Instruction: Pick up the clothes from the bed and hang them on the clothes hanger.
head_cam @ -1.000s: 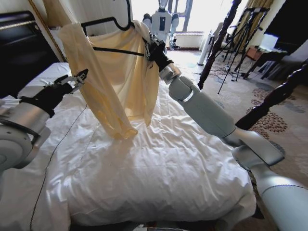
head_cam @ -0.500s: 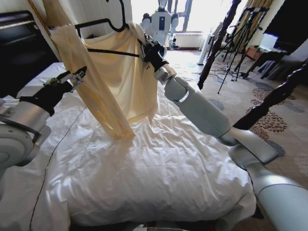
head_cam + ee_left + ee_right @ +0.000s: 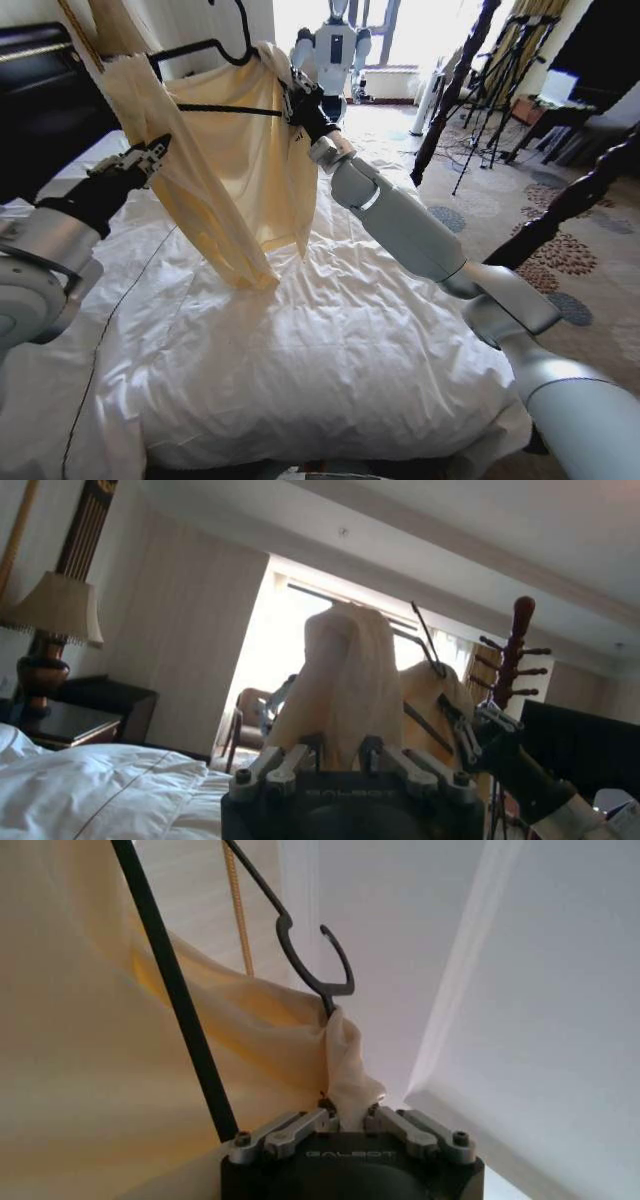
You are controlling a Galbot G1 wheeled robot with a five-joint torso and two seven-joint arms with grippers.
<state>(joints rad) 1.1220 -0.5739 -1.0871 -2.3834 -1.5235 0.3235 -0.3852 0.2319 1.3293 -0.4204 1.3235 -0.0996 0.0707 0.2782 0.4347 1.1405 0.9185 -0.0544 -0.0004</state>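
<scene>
The clothes (image 3: 235, 170) were draped on the clothes hanger (image 3: 215, 50) at upper left, above the bed (image 3: 330, 340). Its fabric was pinched by the right gripper (image 3: 347, 1119).

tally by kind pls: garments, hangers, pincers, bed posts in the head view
Garments: 1, cream shirt draped on the hanger.
Hangers: 1, black hanger.
Pincers: 2, left pincer beside the shirt, right pincer shut on the shirt.
Bed posts: 2, far post, near post.
Total: 6
</scene>
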